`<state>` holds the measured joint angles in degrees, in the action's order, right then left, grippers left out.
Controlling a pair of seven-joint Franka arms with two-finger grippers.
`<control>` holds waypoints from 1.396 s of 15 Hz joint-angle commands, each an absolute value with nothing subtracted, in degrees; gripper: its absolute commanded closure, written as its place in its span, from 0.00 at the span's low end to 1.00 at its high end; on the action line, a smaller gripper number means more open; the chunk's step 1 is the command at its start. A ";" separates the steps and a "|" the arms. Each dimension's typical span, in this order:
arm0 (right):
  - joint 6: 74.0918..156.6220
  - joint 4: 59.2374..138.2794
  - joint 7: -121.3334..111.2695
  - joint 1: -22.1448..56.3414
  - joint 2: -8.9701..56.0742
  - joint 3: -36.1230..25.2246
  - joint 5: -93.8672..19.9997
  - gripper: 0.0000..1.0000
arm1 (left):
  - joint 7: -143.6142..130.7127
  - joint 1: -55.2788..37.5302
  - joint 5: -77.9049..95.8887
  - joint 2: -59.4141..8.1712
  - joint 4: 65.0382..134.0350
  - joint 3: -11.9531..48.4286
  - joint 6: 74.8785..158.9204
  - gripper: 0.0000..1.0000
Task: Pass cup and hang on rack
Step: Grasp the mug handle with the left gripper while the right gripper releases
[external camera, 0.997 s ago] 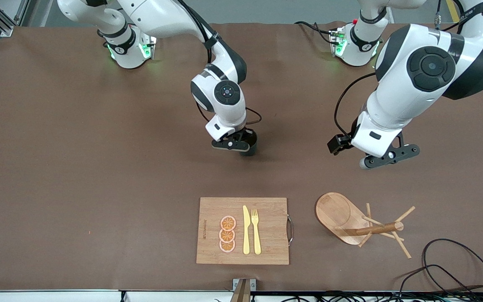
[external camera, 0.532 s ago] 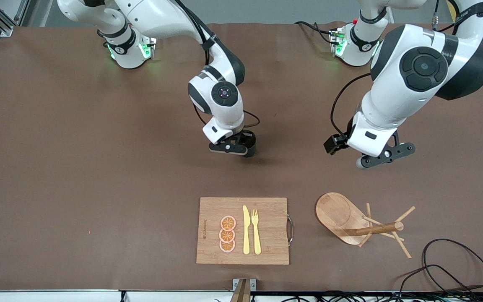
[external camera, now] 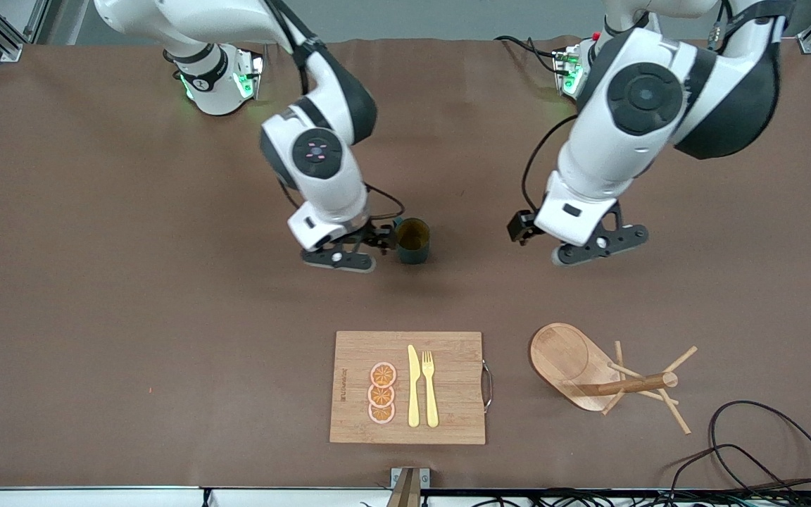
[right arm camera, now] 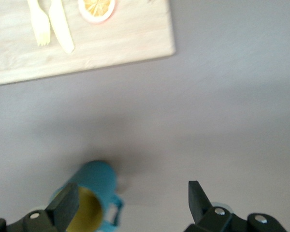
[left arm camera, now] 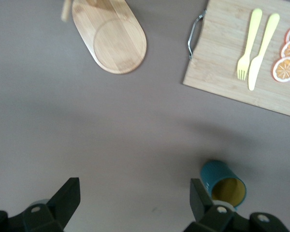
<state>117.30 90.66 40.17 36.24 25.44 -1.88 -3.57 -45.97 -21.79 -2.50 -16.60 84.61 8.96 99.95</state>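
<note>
Brown matting covers the table [external camera: 131,317], and the cup [external camera: 413,241] stands upright on it near the middle, its mustard-yellow inside showing from above and its small handle turned toward the right arm's end. Just beside that handle hangs the right gripper [external camera: 349,255], well above the mat with its fingers spread wide and nothing between them; in the right wrist view the cup [right arm camera: 89,200] sits by one finger [right arm camera: 65,209] rather than in the gap, so it is released and free. Toward the left arm's end of the table the left gripper [external camera: 599,245] hovers over bare mat, well apart from the cup, and its fingers [left arm camera: 67,200] are likewise parted and empty in the left wrist view, where the cup [left arm camera: 223,183] appears beside one of them. Nearer to the front camera than the cup lies a bamboo cutting board [external camera: 448,412] with a metal handle, carrying three orange slices [external camera: 381,393], a yellow knife [external camera: 413,387] and a yellow fork [external camera: 430,389]. Beside the board, toward the left arm's end, stands the rack [external camera: 606,377] on its oval base, with thin pegs fanning from its post. Black cables [external camera: 750,451] coil at the table's near corner by the rack.
</note>
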 commanded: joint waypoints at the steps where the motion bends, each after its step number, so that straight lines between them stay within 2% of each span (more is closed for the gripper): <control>1: 111.55 92.55 27.73 28.16 21.02 -1.14 -4.48 0.00 | -50.69 -25.03 -4.30 -18.54 83.58 8.96 99.58 0.00; 8: 102.49 92.46 1.17 8.46 16.53 -1.14 -1.68 0.00 | -71.69 -38.83 -16.68 -26.00 82.27 8.88 101.07 0.00; 11: 98.45 90.54 0.09 5.54 14.50 -1.14 1.66 0.00 | -82.31 -45.77 -23.09 -30.48 80.34 8.88 101.42 0.00; 15: 89.84 81.31 0.00 1.59 15.29 -1.05 1.06 0.00 | -98.66 -52.98 -32.66 -36.38 78.84 8.70 101.60 0.00; 21: 85.89 78.68 0.61 -0.88 15.47 -1.05 0.18 0.00 | -120.21 -60.28 -53.76 -45.51 78.93 8.70 103.54 0.01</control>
